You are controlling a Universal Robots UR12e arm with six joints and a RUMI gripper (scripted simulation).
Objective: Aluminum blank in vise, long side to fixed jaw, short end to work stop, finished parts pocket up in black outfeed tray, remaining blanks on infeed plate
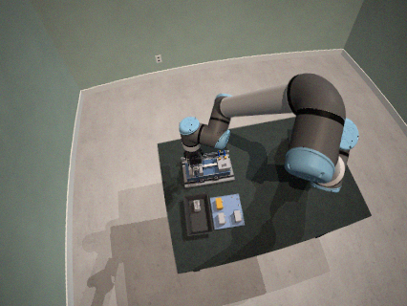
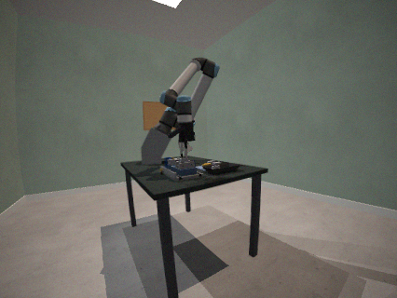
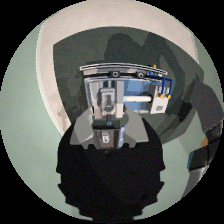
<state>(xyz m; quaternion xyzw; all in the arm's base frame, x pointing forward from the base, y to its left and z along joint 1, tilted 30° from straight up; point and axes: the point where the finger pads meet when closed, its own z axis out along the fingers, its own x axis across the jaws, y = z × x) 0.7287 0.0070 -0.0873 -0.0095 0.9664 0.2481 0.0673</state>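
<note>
My gripper [image 2: 184,154] [image 3: 108,105] is partly open, pointing down over the left part of the vise [image 1: 207,181] [image 2: 179,171] [image 3: 135,89]; no part shows held between the fingers. In the wrist view a gray block-like shape [image 3: 108,95] with a darker recess lies in the vise's left part, just beyond the fingertips; I cannot tell surely whether it is a finished part. A pocketed part [image 1: 197,206] [image 3: 105,136] lies in the black tray [image 1: 186,221]. A yellow brass blank [image 1: 219,203] and two gray blanks [image 1: 221,218] [image 1: 237,216] lie on the blue infeed plate [image 1: 229,206].
The jaw block with hoses [image 1: 224,163] [image 3: 159,105] stands at the vise's right end. A pale rod [image 3: 136,99] runs toward it. Tray and plate stand side by side in front of the vise. The arm [image 1: 258,100] reaches in from the right.
</note>
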